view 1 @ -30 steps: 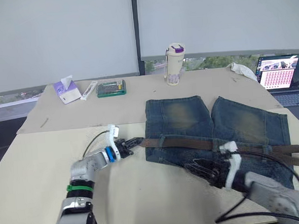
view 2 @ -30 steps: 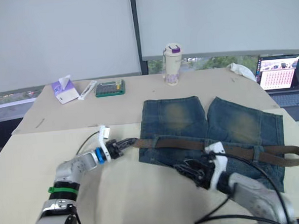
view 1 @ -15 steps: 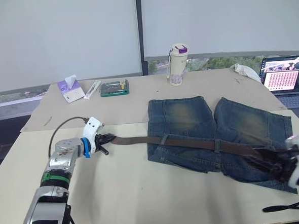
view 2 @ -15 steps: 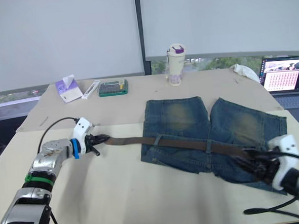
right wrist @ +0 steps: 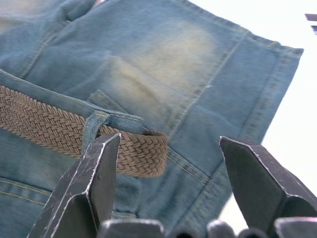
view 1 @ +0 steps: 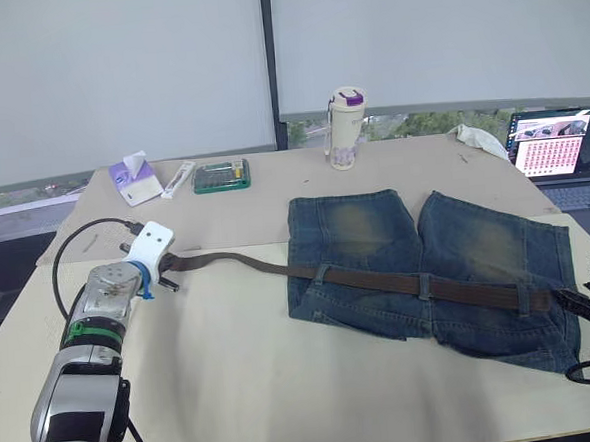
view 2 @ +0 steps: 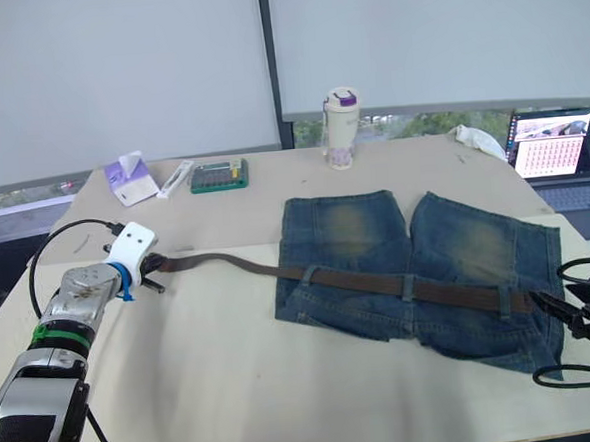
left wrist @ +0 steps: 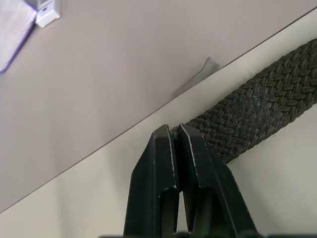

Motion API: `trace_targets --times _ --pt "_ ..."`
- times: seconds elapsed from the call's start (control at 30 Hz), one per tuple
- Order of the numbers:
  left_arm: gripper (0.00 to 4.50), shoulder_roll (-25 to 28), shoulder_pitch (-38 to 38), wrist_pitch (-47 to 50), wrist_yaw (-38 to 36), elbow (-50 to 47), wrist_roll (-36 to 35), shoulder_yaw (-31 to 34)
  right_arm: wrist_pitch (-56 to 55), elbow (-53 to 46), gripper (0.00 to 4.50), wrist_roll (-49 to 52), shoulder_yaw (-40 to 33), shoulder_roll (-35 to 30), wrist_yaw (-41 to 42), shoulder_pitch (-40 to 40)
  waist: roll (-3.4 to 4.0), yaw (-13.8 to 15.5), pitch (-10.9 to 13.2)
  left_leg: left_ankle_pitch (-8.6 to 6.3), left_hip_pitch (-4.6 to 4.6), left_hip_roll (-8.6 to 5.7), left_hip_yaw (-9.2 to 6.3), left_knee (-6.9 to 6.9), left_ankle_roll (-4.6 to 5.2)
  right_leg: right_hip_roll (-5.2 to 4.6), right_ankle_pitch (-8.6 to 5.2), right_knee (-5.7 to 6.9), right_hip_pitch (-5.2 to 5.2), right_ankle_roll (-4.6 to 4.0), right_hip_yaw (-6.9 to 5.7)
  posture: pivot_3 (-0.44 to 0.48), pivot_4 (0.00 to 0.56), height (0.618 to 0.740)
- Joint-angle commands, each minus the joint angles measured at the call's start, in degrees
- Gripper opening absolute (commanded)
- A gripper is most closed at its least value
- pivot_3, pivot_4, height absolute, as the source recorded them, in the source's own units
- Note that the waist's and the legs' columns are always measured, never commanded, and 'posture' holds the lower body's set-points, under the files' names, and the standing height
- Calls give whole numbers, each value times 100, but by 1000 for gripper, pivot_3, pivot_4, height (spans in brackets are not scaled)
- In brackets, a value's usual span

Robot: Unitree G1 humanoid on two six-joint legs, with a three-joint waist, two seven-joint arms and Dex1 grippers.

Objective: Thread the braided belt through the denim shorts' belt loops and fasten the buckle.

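Left wrist view: left gripper (left wrist: 174, 133) has its two black fingers pressed together on the end of the braided belt (left wrist: 257, 106), which lies on the table (left wrist: 124, 74).
Left gripper place: near the table's left edge, well apart from the denim shorts (view 1: 433, 258).
Braided belt: runs from the left gripper (view 1: 161, 271) rightward across the bare table, then along the shorts' waistband, under the belt loops (view 1: 425, 285), ending near the shorts' right side.
Denim shorts: flat on the table toward its right edge, legs pointing to the far edge, waistband toward the near edge.
Right wrist view: right gripper (right wrist: 168, 148) has its fingers spread wide apart, holding nothing; the belt's folded end (right wrist: 148, 153) sits just past a loop, between the fingers' line of sight.
Right gripper place: at the table's right edge (view 2: 571, 316), just beside the shorts.
Buckle: cannot tell where it is.
Far edge: bottle (view 1: 345, 128), tissue box (view 1: 132, 179), laptop (view 1: 556, 155).
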Motion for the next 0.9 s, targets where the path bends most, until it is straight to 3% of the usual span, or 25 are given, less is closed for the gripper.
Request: trace_targets --times 0.03,0.53,0.63,0.87,0.9 --pt "0 124 -33 108 128 228 188 0 183 27 3515 36 107 -123 83 -316 3 -4 -2 0 1 0 1 0 0 0 0 0 0 0 0 0 150 740" --pt "0 274 -60 84 519 481 497 -41 1199 1471 3515 -85 1525 -561 1052 -1659 33 -19 -20 0 4 0 14 2 0 1 2 11 -5 -4 10 0 150 740" --pt "0 354 -16 77 614 520 529 -28 1058 1667 2773 -212 1723 -580 1225 -1822 29 -38 -20 0 5 2 14 2 0 3 2 11 -5 -4 10 0 150 740" --pt "0 401 95 84 416 543 568 -113 771 1635 399 -279 1717 -513 1429 -1902 31 -62 -22 0 5 4 13 2 1 5 2 13 -6 -4 10 0 150 740" --pt "366 374 115 135 270 496 498 -82 752 1585 58 -272 1686 -497 1426 -1888 32 -68 -23 0 5 3 14 2 1 4 2 14 -5 -4 10 0 150 740"
